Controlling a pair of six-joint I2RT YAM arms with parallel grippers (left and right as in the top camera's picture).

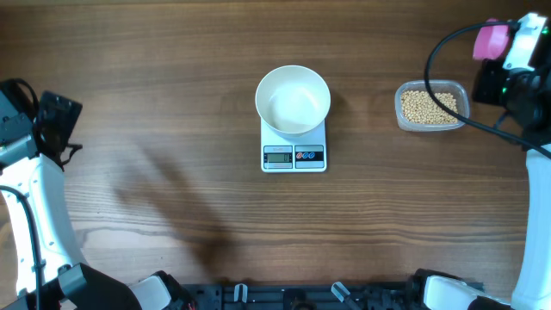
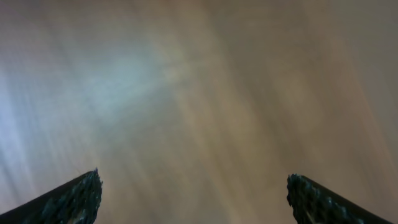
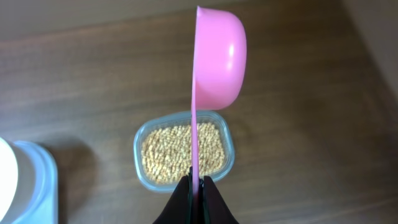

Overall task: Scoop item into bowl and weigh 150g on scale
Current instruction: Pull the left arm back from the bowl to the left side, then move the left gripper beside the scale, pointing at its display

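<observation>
Wood-grain tabletop (image 1: 172, 95) holds the tub (image 3: 138, 140) of soybeans (image 3: 168, 152) below my right fingers (image 3: 196, 180), clamped on the pink scoop (image 3: 219, 59) lined up over it; left fingers (image 2: 193, 190) gape empty, far off.

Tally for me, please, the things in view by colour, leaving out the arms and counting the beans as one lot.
White: 2, the bowl and the scale
Pink: 1, the scoop
Clear: 1, the tub
Tan: 1, the beans
Total: 5
</observation>
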